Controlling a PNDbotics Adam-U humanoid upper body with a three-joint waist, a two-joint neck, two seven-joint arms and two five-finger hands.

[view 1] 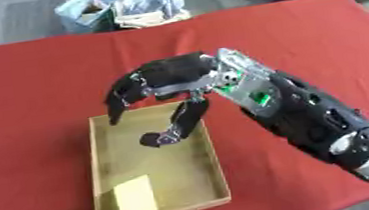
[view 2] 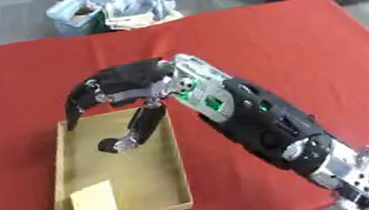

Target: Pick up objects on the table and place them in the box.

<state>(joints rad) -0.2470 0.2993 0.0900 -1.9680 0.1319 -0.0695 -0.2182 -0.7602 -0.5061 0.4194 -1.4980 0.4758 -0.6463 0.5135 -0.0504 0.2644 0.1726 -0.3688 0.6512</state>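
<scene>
- While the right arm reached in from the lower right corner, the right hand hung above the far end of the box, and its far fingers curved down past the box's far wall.
- Its fingers were bent like a hook, with a wide gap between them and the thumb, and nothing was held in that gap.
- The thumb pointed down into the box, but I could not tell if its tip touched the bottom.
- The box was a flat tan tray with low walls, and it sat on the red counter.
- A small yellow square thing lay inside the box near the close left corner. It was too blurry to tell what it was.
- The arm's lower end was cut off at the edge of the view.
- The left hand did not show in either view.
- Past the counter's far edge sat a pale blue bin and some white crumpled stuff, too fuzzy to make out.
</scene>
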